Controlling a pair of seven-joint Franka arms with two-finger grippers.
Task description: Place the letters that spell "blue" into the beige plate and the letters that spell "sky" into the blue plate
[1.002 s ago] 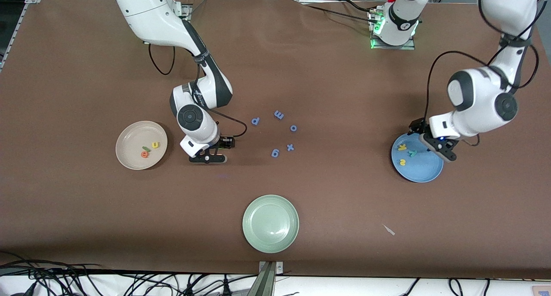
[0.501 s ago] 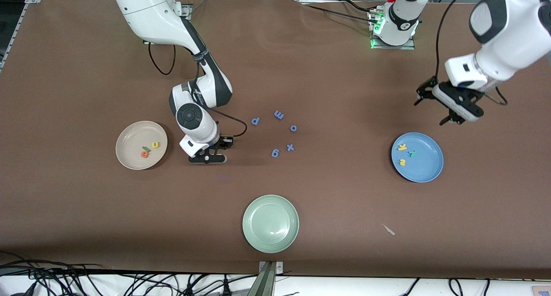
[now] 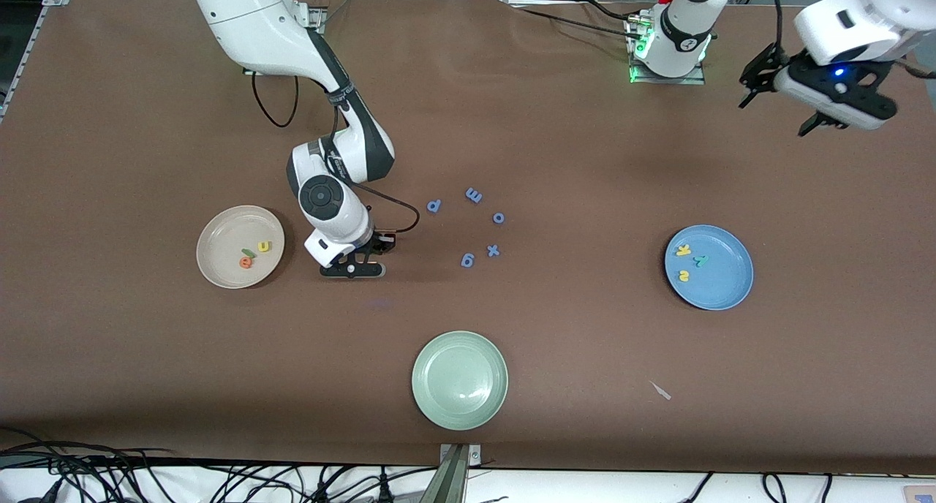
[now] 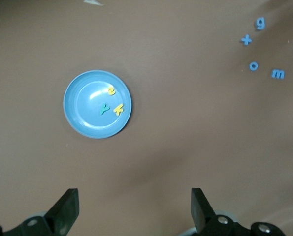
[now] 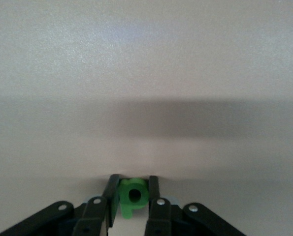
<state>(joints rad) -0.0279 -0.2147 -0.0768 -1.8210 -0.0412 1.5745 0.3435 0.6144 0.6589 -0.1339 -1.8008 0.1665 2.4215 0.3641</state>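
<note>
The beige plate (image 3: 219, 258) holds the orange "e" (image 3: 246, 262), the yellow "u" (image 3: 264, 246) and the light-green "l" (image 3: 248, 253). My right gripper (image 3: 352, 270) is low at the table between this plate and the loose blue letters. In the right wrist view its fingers (image 5: 133, 179) are shut on the darker green "b" (image 5: 125, 196). The blue plate (image 3: 724, 284) holds the yellow "k" (image 3: 683, 251), the teal "y" (image 3: 701, 260) and the yellow "s" (image 3: 684, 275). My left gripper (image 3: 774, 115) hangs open and empty, high over the table near the left arm's base, and the left wrist view looks down on the blue plate (image 4: 82, 113) between its jaws (image 4: 134, 199).
Several blue letters (image 3: 474, 194) lie scattered mid-table, the closest to my right gripper being a "p" (image 3: 433, 206). A pale green plate (image 3: 460, 379) sits nearer the front camera. A small white scrap (image 3: 662, 391) lies toward the left arm's end.
My left gripper rose from over the blue plate and swung up toward its base. My right gripper stayed in place and its jaws closed on the green "b".
</note>
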